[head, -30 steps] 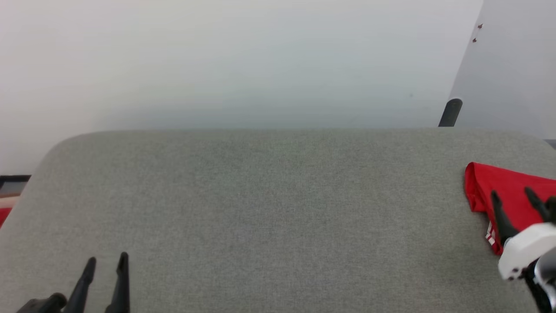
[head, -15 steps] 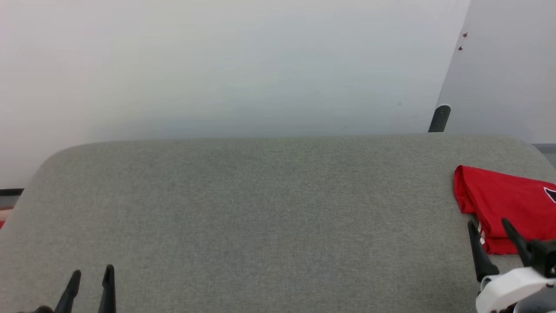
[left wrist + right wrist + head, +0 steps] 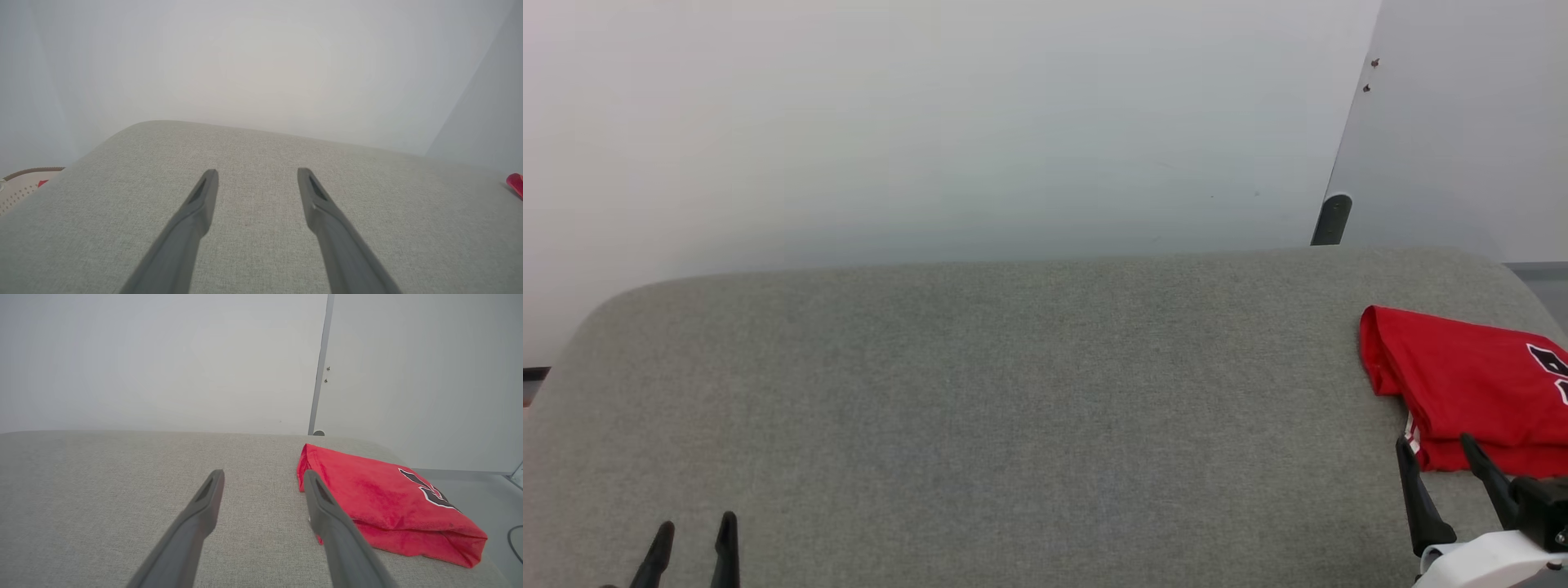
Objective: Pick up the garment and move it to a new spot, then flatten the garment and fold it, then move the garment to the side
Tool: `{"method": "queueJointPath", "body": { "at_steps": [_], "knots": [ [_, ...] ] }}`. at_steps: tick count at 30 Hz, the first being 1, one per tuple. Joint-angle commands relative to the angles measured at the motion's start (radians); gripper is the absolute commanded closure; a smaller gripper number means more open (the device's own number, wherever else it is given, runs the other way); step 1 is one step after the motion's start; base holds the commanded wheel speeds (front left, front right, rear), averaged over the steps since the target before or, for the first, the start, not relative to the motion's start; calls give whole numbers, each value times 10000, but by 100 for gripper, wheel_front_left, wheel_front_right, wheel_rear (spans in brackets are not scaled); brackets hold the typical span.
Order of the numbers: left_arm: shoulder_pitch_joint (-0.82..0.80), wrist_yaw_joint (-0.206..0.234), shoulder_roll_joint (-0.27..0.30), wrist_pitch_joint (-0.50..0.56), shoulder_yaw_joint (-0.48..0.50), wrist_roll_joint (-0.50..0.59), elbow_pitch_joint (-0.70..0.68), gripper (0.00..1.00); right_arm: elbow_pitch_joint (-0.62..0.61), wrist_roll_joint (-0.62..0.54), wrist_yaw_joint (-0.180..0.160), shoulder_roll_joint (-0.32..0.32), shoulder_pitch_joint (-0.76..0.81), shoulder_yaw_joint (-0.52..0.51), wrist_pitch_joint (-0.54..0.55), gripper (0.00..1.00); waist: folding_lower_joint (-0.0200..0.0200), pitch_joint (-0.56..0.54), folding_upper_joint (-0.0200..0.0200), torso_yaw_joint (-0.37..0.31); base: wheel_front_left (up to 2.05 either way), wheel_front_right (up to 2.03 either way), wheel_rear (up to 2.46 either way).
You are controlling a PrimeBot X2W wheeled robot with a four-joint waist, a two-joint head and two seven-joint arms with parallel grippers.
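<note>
**Folded jersey parked at the right edge, 2 empty claws**

The garment [image 3: 1462,384] lies folded into a compact red packet at the right edge of the grey padded surface [image 3: 1013,392], toward its far right corner. The wide middle is left bare. That placement reads as the last step, moving it to the side, being done or nearly so.

The right gripper [image 3: 1433,441] hangs just beside the packet's near edge with its fingers spread and nothing between them. Whether a tip brushes the cloth I cannot tell. The left gripper [image 3: 696,524] sits near the surface's near left corner, well apart from the garment, jaws likewise apart and empty. I judge it has no part in this step.

The right wrist view adds what the head view crops: the whole packet, its stacked layers at the near fold, and black white-edged lettering on top. The left wrist view shows a beige basket [image 3: 24,188] beyond the surface's left edge.
</note>
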Motion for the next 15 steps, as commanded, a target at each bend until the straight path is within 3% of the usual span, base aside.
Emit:
{"method": "queueJointPath", "body": {
  "at_steps": [1, 2, 3, 8, 15],
  "knots": [
    [68, -33, 31, -37, -11, 158, 19, 0, -77, -48, -11, 37, 105, -17, 17, 0, 0, 5, 0, 7, 0, 0, 0],
    [55, -36, 42, -37, 0, 200, 7, 0, -110, -52, -11, 28, 144, 5, 48, 0, 0, 8, 0, 17, 0, 0, 0],
    [0, 0, 6, 0, 6, 180, -6, 100, -92, 0, 0, 15, 35, 19, 48, 100, 0, 8, 0, 16, 0, 0, 0],
    [142, 2, -376, 71, -98, 172, 415, 100, 362, 34, 0, 209, 290, 74, 53, 100, 0, 12, 0, 17, 0, 0, 0],
    [-173, -6, -580, 451, -49, -944, 461, 100, 416, 1378, -1, 334, 106, -74, 319, 100, 0, 72, 0, 37, 0, 0, 0]
  ]
}}
